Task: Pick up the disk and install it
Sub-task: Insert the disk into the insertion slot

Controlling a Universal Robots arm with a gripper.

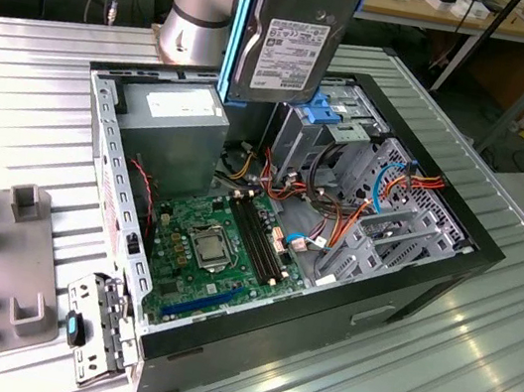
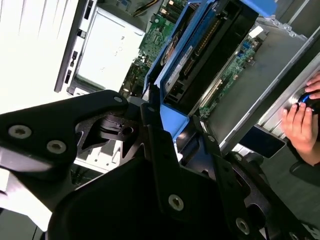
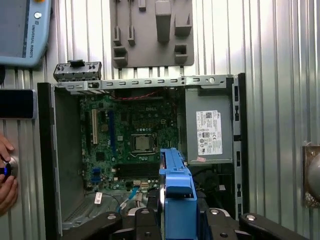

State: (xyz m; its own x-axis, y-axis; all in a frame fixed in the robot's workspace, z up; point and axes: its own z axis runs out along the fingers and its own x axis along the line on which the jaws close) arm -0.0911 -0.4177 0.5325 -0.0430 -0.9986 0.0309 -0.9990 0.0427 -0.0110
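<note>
gripper point(image 2: 174, 124) clamped tight on the blue carrier of the disk point(image 1: 292, 45), which hangs straight below it on end, long axis vertical, just above the open case point(image 1: 101, 149), between grey box point(image 1: 173, 126) and blue latch point(image 1: 321, 115).

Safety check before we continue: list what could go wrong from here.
1. The gripper holds the disk upright by its plastic carrier above the open case; a slip could drop it onto the motherboard.
2. Loose orange cables lie inside the case and might get snagged or pinched under the disk.
3. A person's hand rests close beside the case, possibly within the arm's path.
</note>
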